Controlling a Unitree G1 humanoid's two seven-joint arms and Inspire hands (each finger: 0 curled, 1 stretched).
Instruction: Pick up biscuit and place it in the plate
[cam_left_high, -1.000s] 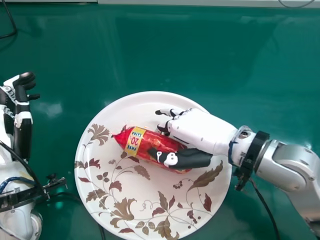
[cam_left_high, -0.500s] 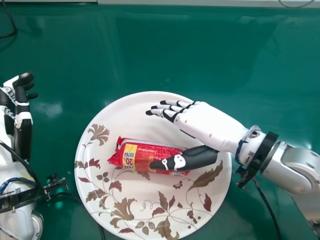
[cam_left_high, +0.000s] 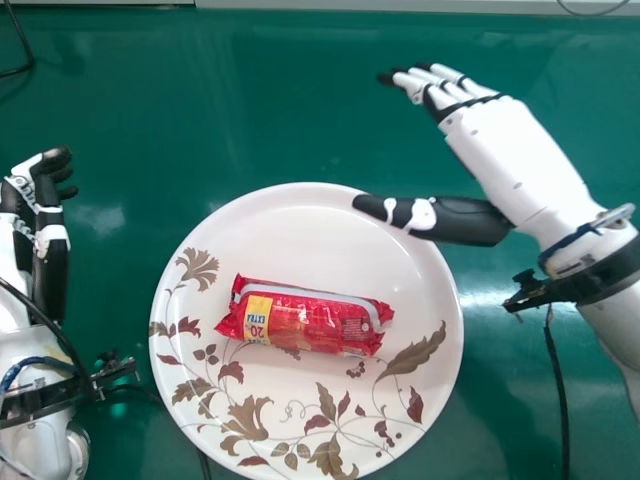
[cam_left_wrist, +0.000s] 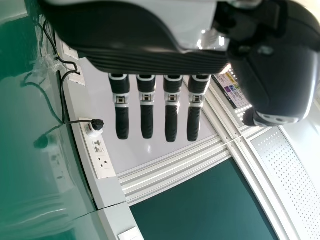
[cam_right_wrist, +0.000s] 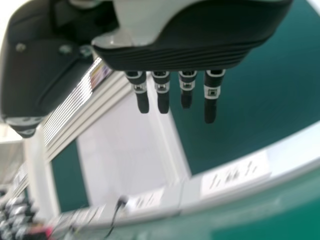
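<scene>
We see our right hand (cam_left_high: 515, 165), white-backed with black fingertips, at the right of the head view, its arm coming in from the right side. Its fingers (cam_right_wrist: 210, 111) are straight and set wide from the thumb (cam_left_high: 455, 220), and they hold nothing. The fingertips are over the glossy green table (cam_left_high: 250, 90), past the far rim of the big round white plate (cam_left_high: 300, 222) with its brown and dark red leaf pattern. The thumb points leftward, its black tip overlapping the plate's far right part in the head view.

The biscuit, a long packet in a shiny red wrapper with a yellow patch (cam_left_high: 315, 318), lies on its side on the plate. It is on the robot's side of that thumb tip, apart from it, and well apart from the other fingers. One crimped end faces our left hand (cam_left_high: 50, 265), the other lies below the thumb in the head view, and the white surface of the plate shows all around the wrapper.

Our left hand, black and white, is at the left edge of the head view, to the left of the plate. Its fingers (cam_left_wrist: 122, 122) are slightly bent and relaxed, open and holding nothing, well apart from the packet.
</scene>
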